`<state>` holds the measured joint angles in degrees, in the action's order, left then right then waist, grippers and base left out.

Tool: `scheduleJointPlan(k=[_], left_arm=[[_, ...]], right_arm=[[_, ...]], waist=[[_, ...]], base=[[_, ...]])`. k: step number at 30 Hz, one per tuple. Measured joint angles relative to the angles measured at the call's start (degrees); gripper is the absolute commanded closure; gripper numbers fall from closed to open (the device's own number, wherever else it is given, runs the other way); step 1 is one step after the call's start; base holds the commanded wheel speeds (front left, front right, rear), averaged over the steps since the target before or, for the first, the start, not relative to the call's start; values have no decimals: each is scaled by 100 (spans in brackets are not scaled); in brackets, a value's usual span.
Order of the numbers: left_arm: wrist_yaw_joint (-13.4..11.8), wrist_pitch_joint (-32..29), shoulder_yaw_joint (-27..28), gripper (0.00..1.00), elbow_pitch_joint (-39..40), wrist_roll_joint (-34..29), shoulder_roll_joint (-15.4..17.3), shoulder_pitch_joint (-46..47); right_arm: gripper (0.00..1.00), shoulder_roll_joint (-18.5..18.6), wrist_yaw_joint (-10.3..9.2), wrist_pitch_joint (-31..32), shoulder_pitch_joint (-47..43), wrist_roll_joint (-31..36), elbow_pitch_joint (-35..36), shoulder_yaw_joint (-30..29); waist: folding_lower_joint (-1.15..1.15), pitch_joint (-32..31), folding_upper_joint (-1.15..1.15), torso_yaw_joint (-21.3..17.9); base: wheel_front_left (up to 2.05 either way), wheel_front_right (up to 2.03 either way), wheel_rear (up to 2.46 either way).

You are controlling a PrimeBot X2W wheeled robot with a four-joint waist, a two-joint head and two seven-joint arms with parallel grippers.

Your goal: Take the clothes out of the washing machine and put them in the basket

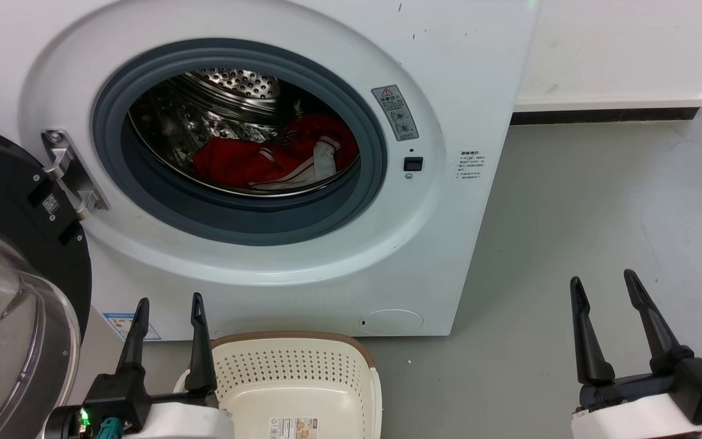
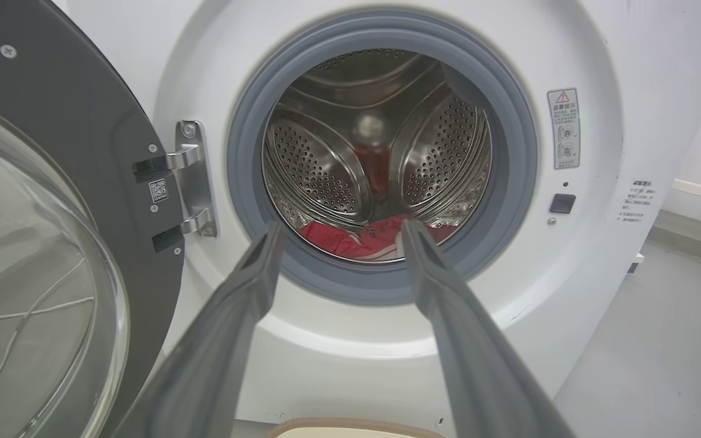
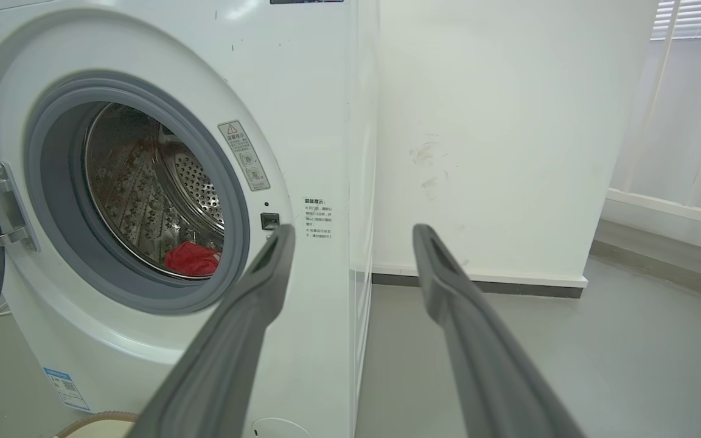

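Red clothes (image 1: 278, 160) lie just inside washer (image 1: 448, 244) drum, straight ahead of left pincer (image 1: 168, 311), nearer arm; both pincers wide open, empty, incl. right pincer (image 1: 606, 291).

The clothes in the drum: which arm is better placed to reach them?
Left, probably. The left gripper, open, faces the porthole with the clothes straight ahead; the right gripper, also open, aims past the washing machine.

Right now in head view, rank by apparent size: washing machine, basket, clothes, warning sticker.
1. washing machine
2. basket, cropped by the frame and nearer the camera, so rank unsure
3. clothes
4. warning sticker
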<state>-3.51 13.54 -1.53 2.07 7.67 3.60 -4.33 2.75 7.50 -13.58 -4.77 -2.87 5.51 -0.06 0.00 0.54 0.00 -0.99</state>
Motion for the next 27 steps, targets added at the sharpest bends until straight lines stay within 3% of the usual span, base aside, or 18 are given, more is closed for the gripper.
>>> scheduleJointPlan(k=[15,27], left_arm=[[75,146,83,0,-42,-560,-47,-106],[97,153,130,0,-99,-560,-62,-119]], right_arm=[[0,2,1,-151,-69,443,24,24],[0,4,1,-151,-83,283,-111,-29]], waist=[[0,20,0,-26],[0,25,0,-32]], base=[[0,0,0],[0,0,0]])
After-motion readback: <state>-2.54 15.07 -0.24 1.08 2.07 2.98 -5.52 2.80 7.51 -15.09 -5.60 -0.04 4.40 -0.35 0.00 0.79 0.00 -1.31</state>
